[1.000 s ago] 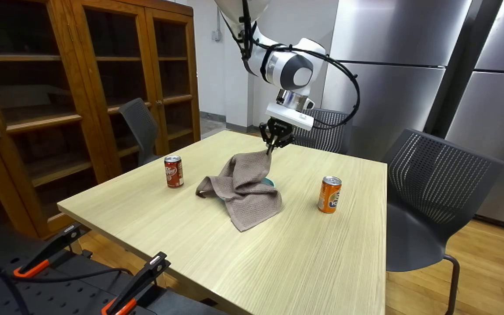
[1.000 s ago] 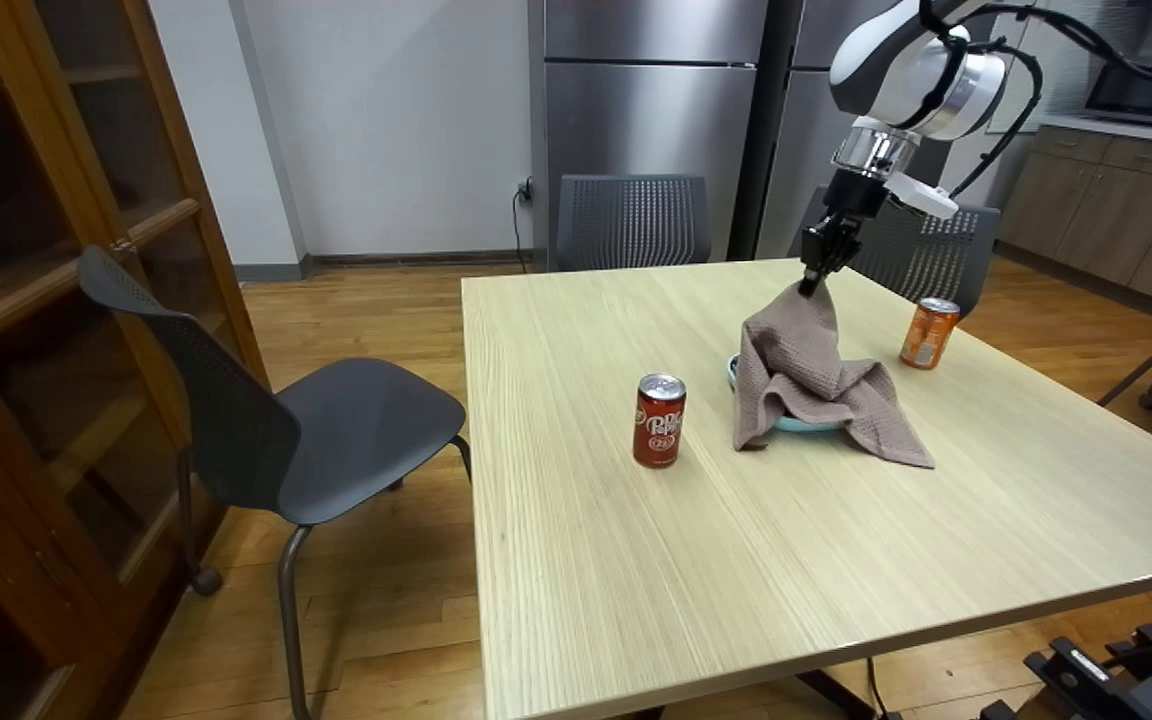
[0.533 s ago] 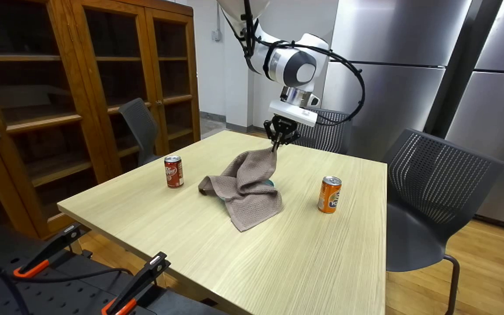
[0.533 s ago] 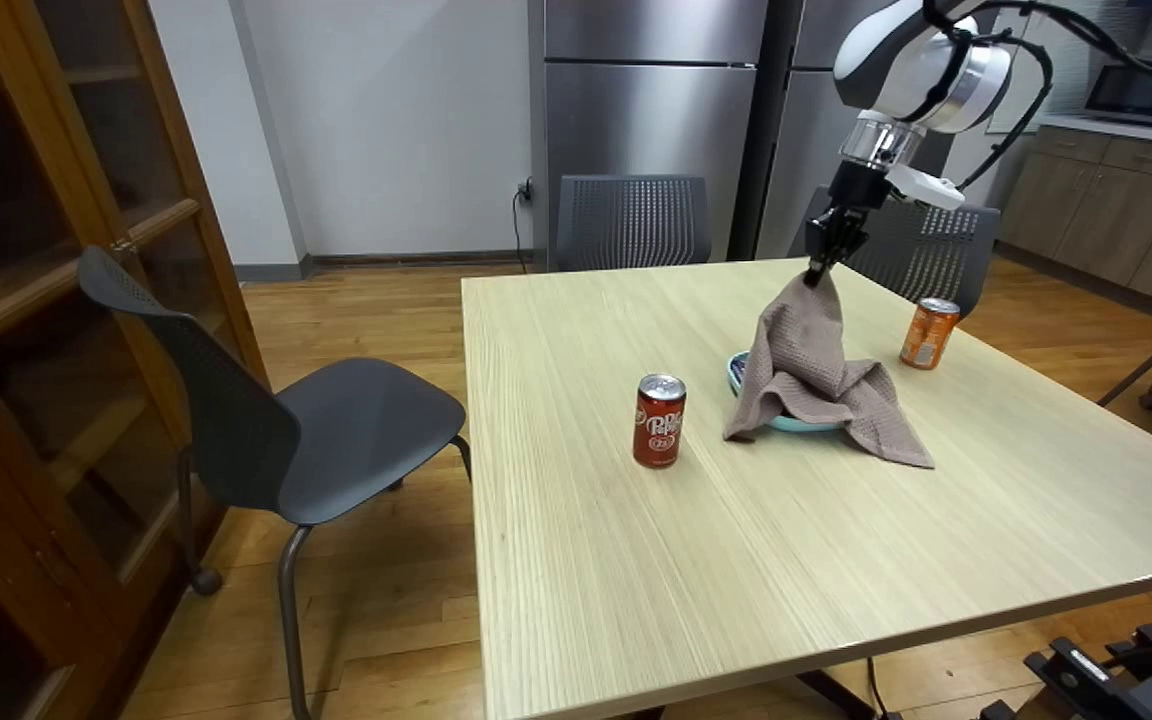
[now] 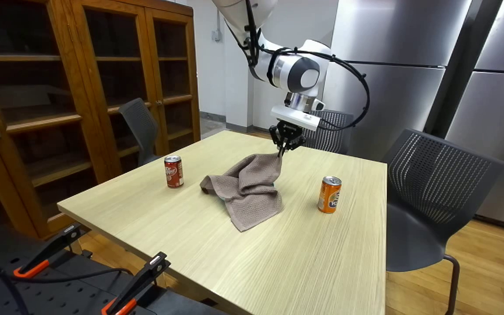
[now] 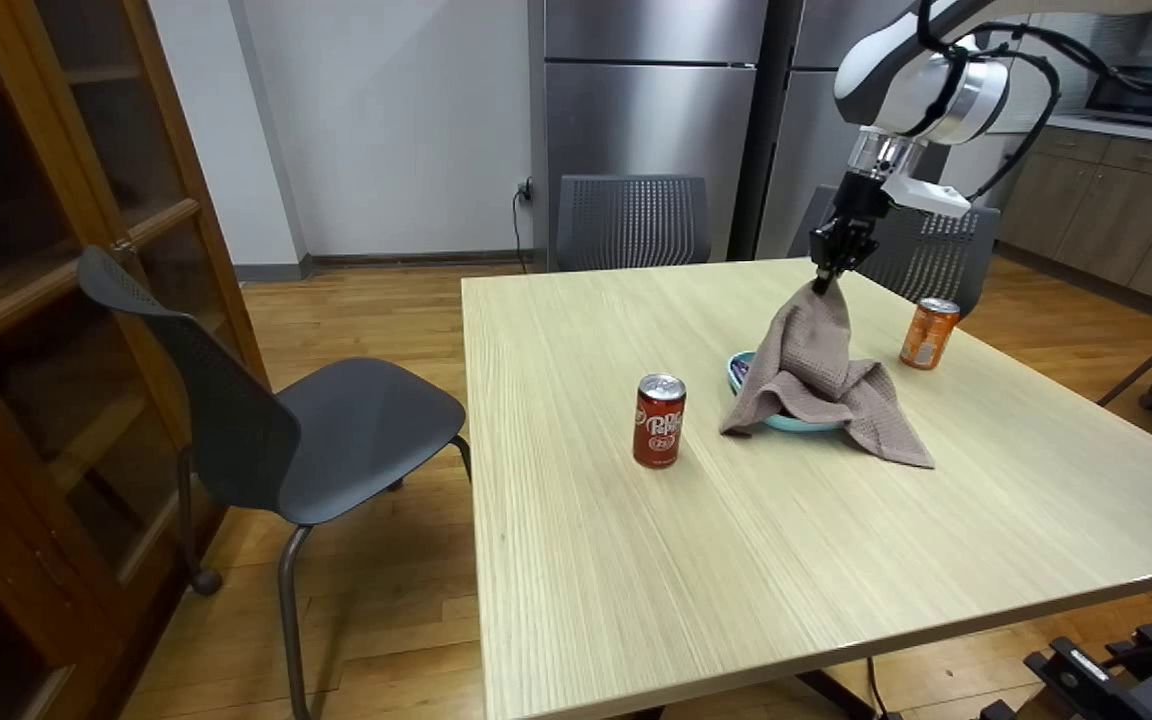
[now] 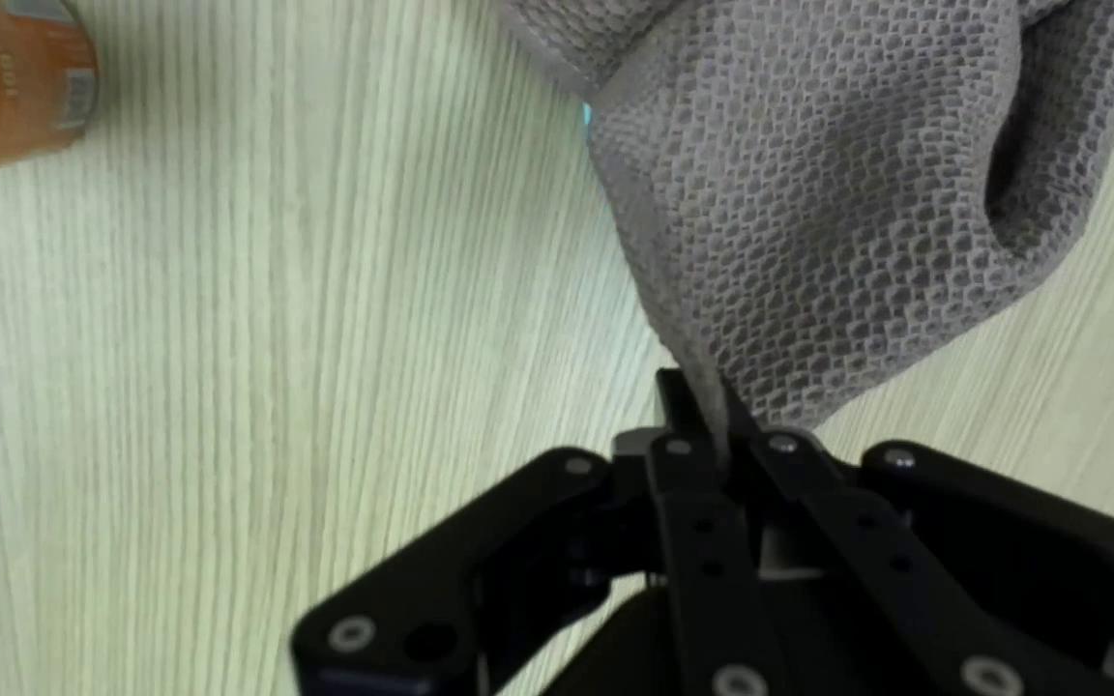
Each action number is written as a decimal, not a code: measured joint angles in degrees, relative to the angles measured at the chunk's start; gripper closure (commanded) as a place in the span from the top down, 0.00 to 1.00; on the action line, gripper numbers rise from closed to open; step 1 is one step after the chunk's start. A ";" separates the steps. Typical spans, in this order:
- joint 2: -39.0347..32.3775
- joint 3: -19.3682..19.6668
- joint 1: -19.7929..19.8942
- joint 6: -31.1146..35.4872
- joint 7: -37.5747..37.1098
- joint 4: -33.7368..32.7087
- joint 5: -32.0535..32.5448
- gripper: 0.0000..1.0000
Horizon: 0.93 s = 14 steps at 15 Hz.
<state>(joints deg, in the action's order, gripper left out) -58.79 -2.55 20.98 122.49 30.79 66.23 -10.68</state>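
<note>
One towel (image 5: 252, 188), pinched end (image 6: 821, 304) pointing up, length sloping down.

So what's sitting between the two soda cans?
A brownish towel, corner pinched in the gripper, partly covers a turquoise dish between the red can and the orange can, in both exterior views.

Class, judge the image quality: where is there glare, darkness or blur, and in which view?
Wrist view: soft print on the orange cylindrical metal can, clearer weave on the grey-brown waffle-textured cloth; both exterior views: pale glare on the silver metal refrigerator, darkness inside the brown wooden cabinet.
</note>
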 measured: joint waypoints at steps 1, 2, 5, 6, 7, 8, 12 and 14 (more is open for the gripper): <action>-0.64 0.25 -0.21 -0.01 -0.98 -0.66 0.23 0.02; -1.28 0.43 -0.42 -0.01 -1.94 -1.39 0.52 0.02; -3.08 1.03 -1.23 -0.07 -5.08 -3.58 1.64 0.02; -3.64 1.14 -1.47 -0.08 -6.01 -4.29 1.87 0.02; -4.20 1.21 -1.67 -0.14 -6.92 -5.10 2.06 0.12; -4.75 1.25 -1.84 -0.21 -7.72 -5.87 2.17 0.30; -6.70 1.38 -2.24 -0.79 -9.48 -8.66 2.27 0.59; -7.37 1.39 -2.26 -0.87 -9.62 -9.63 2.27 0.74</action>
<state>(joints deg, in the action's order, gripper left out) -66.16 -1.16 18.71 121.62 21.17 56.60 -8.41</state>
